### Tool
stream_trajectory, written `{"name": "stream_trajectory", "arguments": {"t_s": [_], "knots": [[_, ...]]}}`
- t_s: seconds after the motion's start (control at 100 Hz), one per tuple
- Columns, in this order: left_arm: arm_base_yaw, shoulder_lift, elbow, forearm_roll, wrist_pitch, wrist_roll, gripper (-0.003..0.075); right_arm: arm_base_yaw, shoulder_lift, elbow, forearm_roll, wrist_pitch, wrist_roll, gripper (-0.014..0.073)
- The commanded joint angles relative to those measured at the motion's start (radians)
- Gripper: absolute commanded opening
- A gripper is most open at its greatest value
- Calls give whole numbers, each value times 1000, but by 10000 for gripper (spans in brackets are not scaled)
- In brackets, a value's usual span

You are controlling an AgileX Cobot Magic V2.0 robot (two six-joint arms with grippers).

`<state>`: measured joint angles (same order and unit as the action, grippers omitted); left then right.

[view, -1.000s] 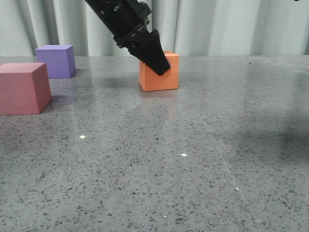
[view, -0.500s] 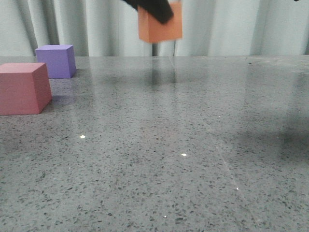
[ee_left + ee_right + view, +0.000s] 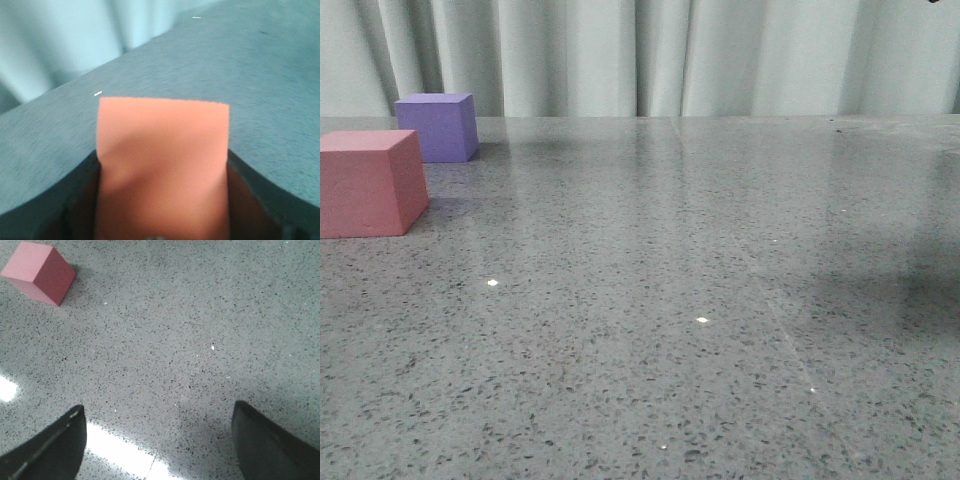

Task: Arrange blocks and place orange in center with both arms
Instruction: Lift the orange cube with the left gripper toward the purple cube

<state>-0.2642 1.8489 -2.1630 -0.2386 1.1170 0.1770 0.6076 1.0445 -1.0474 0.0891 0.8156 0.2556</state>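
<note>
Orange cube clamped between left gripper fingers, held above grey counter, out of front view. Pink-red cube at counter's left edge, purple cube just behind it, apart. Right gripper spread wide, grasping nothing, above bare counter.

Place: robot test lab or staged workspace
Surface: speckled grey stone-look tabletop
Backdrop: pale pleated curtain closing off the far edge
</note>
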Motion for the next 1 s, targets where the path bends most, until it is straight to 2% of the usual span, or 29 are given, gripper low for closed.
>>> {"name": "stream_trajectory", "arguments": {"t_s": [0.0,0.14,0.3,0.56,0.77,0.99], "knots": [[49,-66,-33,7,6,-99,169,-1,-21,-25,11,-56,-10,592],[92,-68,-33,67,53,-169,169,-1,-21,-25,16,-57,-10,592],[94,-68,-33,202,101,-276,169,-1,-21,-25,25,-57,-10,592],[94,-70,-18,231,140,-361,169,-1,-21,-25,26,-57,-10,592],[94,-86,111,253,130,-398,169,-1,-21,-25,26,-57,-10,592],[84,-97,256,259,43,-435,169,-1,-21,-25,26,-57,-10,592]]}}
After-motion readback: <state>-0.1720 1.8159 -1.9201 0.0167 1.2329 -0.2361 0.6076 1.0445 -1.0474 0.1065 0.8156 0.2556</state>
